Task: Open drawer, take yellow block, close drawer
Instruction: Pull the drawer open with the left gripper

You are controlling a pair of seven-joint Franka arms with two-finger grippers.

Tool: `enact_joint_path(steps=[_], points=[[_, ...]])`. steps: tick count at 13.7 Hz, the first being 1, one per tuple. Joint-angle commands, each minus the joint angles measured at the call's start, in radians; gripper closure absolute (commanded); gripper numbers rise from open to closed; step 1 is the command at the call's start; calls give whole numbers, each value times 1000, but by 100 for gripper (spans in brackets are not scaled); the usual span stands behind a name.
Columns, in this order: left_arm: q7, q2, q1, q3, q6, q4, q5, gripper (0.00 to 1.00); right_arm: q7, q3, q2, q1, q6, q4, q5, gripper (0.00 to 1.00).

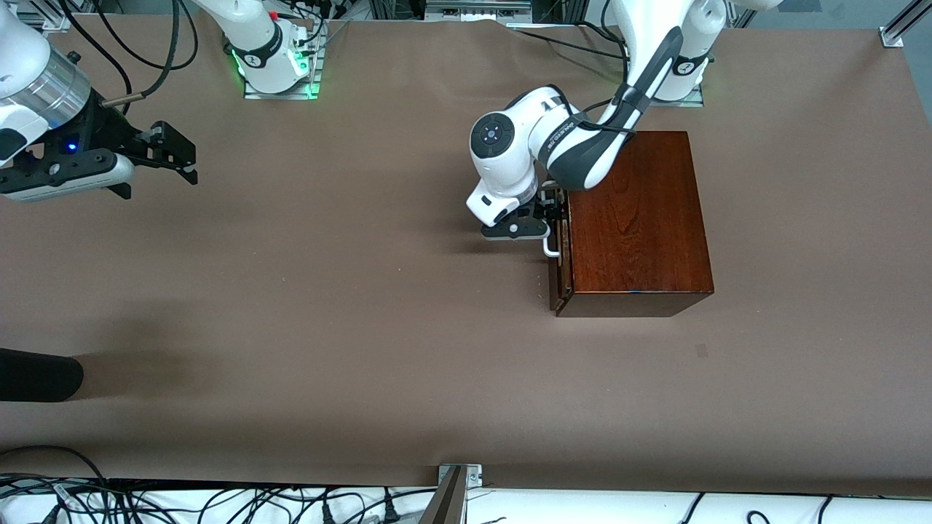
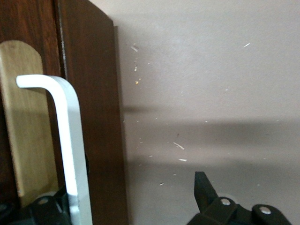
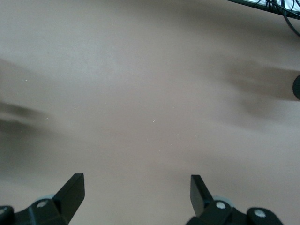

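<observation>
Box (image 1: 641, 218): a dark wood box is sitting on the table (image 1: 364, 306), toward the left arm's end; everything below is placed by this box.
Drawer (image 1: 562, 269): it is sitting in the side of the box that is facing the right arm's end; it is looking shut or only just cracked; I am judging it is not pulled out yet.
Handle (image 1: 551, 249): the white bar is sticking out from the drawer front; in the left wrist view the handle (image 2: 70, 150) is running right between the fingers.
Left gripper (image 1: 547, 211): it is sitting at the drawer front, touching or almost touching the handle; its fingers are spread wide; one finger (image 2: 204, 187) is out over the table and the other is tucked in by the wood; it is not squeezing anything yet.
Right gripper (image 1: 164, 156): it is waiting up in the air over the bare table, well apart from the box, toward the right arm's end; its fingers (image 3: 72, 190) are spread wide and holding nothing.
Yellow block: I am not seeing it anywhere; I am guessing it is hiding inside the drawer.
Done so far: the left gripper is lined up on the handle; nothing more is showing as done.
Left to do: pinching the handle; pulling the drawer out; lifting the block; pushing the drawer shut.
</observation>
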Motion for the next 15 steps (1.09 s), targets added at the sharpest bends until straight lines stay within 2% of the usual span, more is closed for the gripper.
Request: enact_joint_path(steps=[1, 6, 12, 15], points=[[-50, 51, -49, -5, 78, 56, -6, 0, 4, 2, -5, -12, -15, 9, 20, 0], [-100, 186, -123, -3, 78, 260, -7, 0, 10, 4, -6, -12, -19, 7, 20, 0], [-87, 162, -115, -2, 66, 282, -29, 0, 8, 4, -6, -12, -23, 7, 18, 0], [-83, 138, -107, -2, -61, 334, -26, 0, 7, 4, -6, -12, -19, 9, 15, 0]])
